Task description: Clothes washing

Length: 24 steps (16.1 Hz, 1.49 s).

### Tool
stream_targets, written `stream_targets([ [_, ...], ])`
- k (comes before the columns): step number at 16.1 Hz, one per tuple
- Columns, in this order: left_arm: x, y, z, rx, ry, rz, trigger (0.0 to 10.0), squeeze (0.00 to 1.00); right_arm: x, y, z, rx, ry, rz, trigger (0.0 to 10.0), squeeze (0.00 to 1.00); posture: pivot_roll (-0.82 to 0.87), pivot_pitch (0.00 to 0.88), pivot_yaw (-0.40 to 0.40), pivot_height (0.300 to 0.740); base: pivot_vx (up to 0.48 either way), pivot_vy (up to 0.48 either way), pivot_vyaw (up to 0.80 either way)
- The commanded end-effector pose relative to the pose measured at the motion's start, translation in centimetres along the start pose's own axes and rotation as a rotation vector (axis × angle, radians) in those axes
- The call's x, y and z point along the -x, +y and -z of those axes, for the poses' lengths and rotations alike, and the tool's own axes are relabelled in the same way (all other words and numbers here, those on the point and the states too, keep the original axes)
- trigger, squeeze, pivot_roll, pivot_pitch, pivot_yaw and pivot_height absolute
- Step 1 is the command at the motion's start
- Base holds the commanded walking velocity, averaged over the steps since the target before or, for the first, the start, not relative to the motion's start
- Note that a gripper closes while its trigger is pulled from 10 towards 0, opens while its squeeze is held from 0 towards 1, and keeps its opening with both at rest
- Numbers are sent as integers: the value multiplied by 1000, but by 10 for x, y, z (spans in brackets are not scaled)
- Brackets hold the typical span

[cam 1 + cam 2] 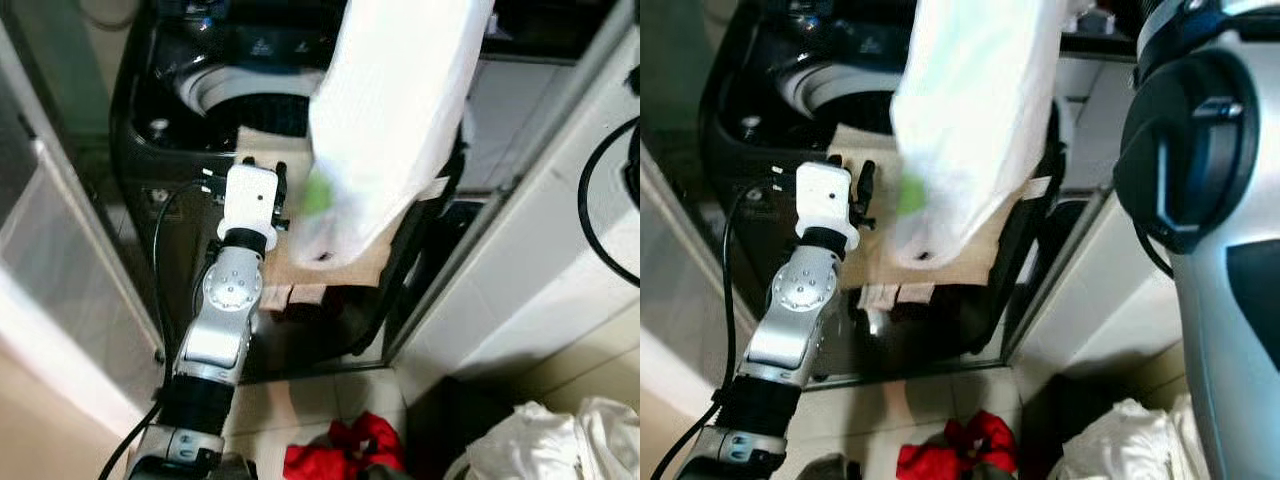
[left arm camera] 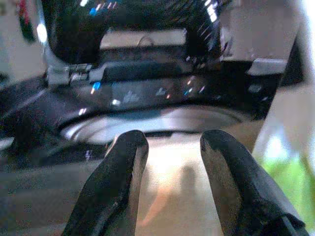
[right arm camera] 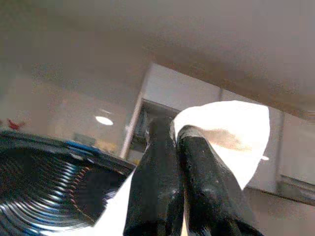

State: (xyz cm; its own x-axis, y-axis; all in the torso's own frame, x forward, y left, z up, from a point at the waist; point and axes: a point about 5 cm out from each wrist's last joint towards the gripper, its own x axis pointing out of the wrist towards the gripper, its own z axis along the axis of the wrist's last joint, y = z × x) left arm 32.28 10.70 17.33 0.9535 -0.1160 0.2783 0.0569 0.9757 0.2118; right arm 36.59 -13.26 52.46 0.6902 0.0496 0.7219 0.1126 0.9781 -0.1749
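Note:
A white garment (image 1: 390, 120) with a green patch hangs over the front right of the black top-loading washing machine (image 1: 150, 140). My right gripper (image 3: 170, 142) is raised high and is shut on the garment's top edge. The machine's round drum opening (image 1: 255, 95) lies behind and left of the hanging cloth. My left gripper (image 1: 280, 195) is held out at the machine's front rim, left of the garment. In the left wrist view its fingers (image 2: 123, 162) stand open with nothing between them and point toward the drum.
A brown sheet (image 1: 335, 265) is draped over the machine's front. On the floor lie a red garment (image 1: 345, 450) and a heap of white clothes (image 1: 545, 445). White panels close in the machine on both sides. My right arm's casing (image 1: 1200, 200) stands at the right.

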Motion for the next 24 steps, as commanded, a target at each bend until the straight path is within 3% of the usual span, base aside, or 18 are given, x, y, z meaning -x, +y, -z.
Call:
stream_targets([
  [1,-4,-7,-16,-23,-77,35,10000,0,-1,-8,-4,36,-18,31,10000,0,94,0,-110,740,465,0,0],
  [9,-3,-5,-18,3,-93,24,10000,0,-1,3,-4,81,-7,-4,10000,0,105,0,-120,740,448,36,0],
  [11,-2,-6,-20,3,-107,16,10000,0,-3,7,-12,80,-32,-19,10000,0,108,0,-125,740,304,368,0],
  [13,-2,-6,-26,-26,-144,-3,10000,0,-6,13,-28,91,-76,-31,10000,0,110,0,-128,740,0,0,0],
  [15,0,-9,-34,-35,-180,-17,10000,0,-10,16,-58,136,-178,-1,10000,0,118,0,-142,740,0,0,0],
  [16,0,-9,-35,-34,-180,-15,10000,0,-10,15,-59,130,-180,3,10000,0,118,0,-142,740,0,0,0],
  [18,1,-12,-38,-52,-196,-16,10000,0,-10,15,-61,361,-214,64,10000,0,131,0,-160,740,0,0,0],
  [19,1,-11,-38,-45,-190,-24,10000,0,-8,15,-45,391,-152,62,10000,0,142,0,-173,740,0,0,0],
  [22,3,-9,-32,-34,-142,-49,10000,0,13,24,45,266,213,-58,10000,0,162,0,-184,740,0,0,0],
  [24,6,-11,-28,-40,-111,-33,10000,0,58,37,131,380,541,-197,10000,0,173,0,-184,740,0,0,0],
])
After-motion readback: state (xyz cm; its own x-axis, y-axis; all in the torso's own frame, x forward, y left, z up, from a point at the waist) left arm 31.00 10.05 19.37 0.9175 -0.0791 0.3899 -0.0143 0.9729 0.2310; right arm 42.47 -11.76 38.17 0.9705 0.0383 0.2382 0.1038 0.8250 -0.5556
